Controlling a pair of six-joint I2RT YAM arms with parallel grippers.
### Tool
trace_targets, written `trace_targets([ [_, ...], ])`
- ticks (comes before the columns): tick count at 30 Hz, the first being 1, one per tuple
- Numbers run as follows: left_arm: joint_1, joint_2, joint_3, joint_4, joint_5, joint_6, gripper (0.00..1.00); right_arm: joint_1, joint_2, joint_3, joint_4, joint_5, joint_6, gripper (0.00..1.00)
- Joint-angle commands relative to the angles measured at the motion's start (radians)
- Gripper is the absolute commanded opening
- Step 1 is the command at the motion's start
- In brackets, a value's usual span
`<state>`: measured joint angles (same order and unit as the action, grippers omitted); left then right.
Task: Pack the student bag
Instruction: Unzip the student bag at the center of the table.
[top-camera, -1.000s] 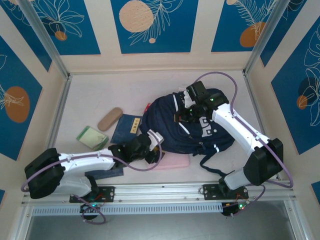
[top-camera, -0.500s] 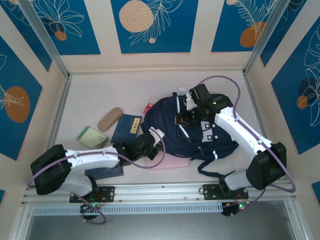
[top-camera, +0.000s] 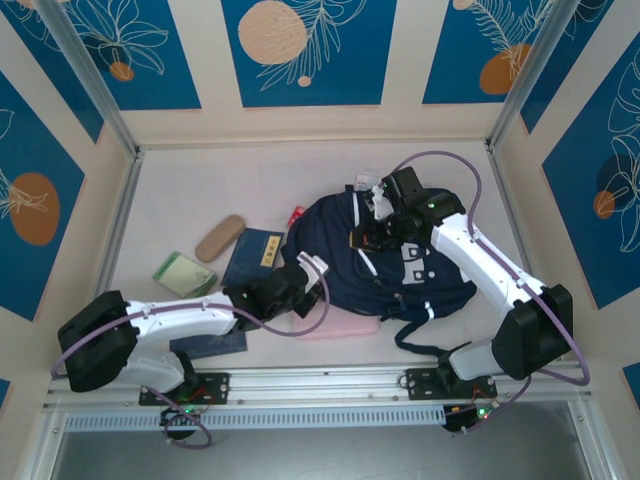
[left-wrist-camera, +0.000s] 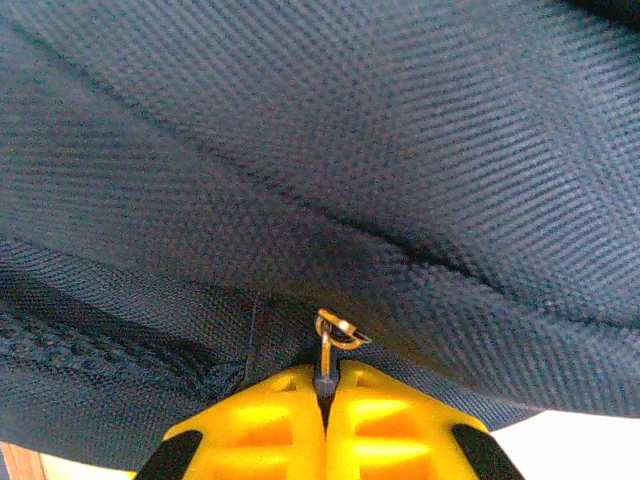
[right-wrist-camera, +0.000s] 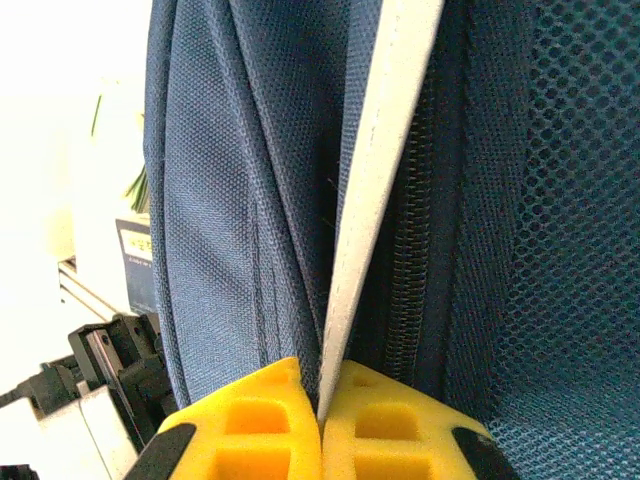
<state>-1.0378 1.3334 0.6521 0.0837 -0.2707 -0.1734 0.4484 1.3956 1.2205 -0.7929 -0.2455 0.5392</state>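
Right now my left pincer is clenched on the small metal zipper pull of the student bag, yellow fingertips pressed together with the tab caught between them and navy weave above. My right pincer is clenched as well, nipping the lower end of a pale strip that runs up the bag beside a line of zipper teeth, with blue mesh to the right of that. Seen from above, the bag lies on the table, right of the middle, its dark straps trailing toward the near edge; my left arm reaches its left side and my right arm comes over its top. A flat pink thing lies against its near left edge. Just beside the bag on the left is a navy booklet with a yellow label, then a tan oval case and a green packet further left
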Motion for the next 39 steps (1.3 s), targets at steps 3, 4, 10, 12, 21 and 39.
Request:
trace_targets([
  [3, 0.057, -0.070, -0.046, 0.086, 0.065, 0.012, 0.00, 0.006, -0.068, -0.001, 0.022, -0.158, -0.103, 0.00],
  [4, 0.069, -0.078, -0.053, 0.091, 0.096, 0.016, 0.01, 0.009, -0.072, -0.004, 0.019, -0.166, -0.121, 0.00],
  [10, 0.118, -0.151, -0.078, 0.061, 0.178, 0.094, 0.03, 0.093, -0.084, 0.026, -0.078, -0.008, -0.323, 0.00],
  [12, 0.139, -0.175, -0.076, 0.030, 0.224, 0.127, 0.03, 0.133, -0.083, 0.034, -0.106, 0.067, -0.381, 0.00],
  [21, 0.177, -0.213, -0.027, -0.145, 0.377, 0.253, 0.00, 0.203, -0.063, 0.071, -0.134, 0.183, -0.479, 0.00],
  [39, 0.201, -0.203, 0.032, -0.382, 0.222, 0.328, 0.00, 0.308, -0.072, 0.059, -0.141, 0.287, -0.630, 0.00],
])
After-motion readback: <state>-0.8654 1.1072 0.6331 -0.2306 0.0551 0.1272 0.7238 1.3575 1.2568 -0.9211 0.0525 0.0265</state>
